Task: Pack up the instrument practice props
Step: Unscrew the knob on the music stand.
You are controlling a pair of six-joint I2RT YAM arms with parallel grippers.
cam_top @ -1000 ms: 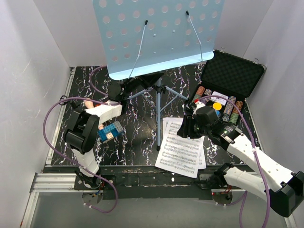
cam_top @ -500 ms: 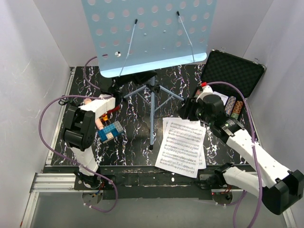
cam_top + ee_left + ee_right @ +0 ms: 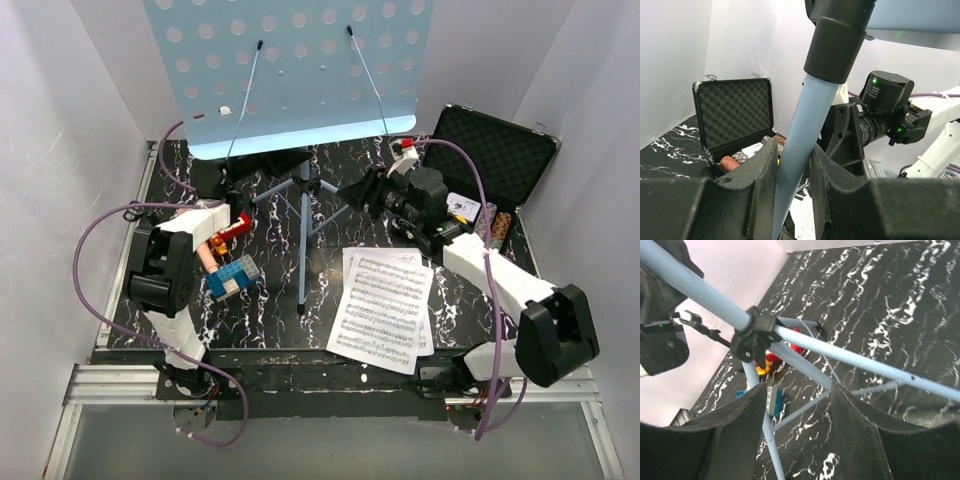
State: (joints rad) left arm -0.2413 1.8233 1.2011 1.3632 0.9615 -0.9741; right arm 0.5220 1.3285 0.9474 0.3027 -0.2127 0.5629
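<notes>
The light-blue perforated music stand (image 3: 290,70) stands at the back, and its tripod legs (image 3: 302,225) spread over the black marbled table. My left gripper (image 3: 262,172) sits under the stand's desk. In the left wrist view the gripper (image 3: 792,165) is shut on the stand's blue pole (image 3: 807,130). My right gripper (image 3: 356,193) is open beside the tripod. In the right wrist view the gripper (image 3: 797,410) has a leg (image 3: 805,365) crossing the gap between its jaws, below the black hub (image 3: 752,337). The white sheet-music pages (image 3: 383,305) lie at the front right. No microphone shows.
The open black foam-lined case (image 3: 490,150) with poker chips stands at the back right and also shows in the left wrist view (image 3: 735,115). A blue block (image 3: 233,277) and a red toy (image 3: 232,228) lie on the left by my left arm. White walls close in both sides.
The music stand has shifted left with my left gripper. My right gripper has left the sheet music and moved back and left to the tripod legs.
</notes>
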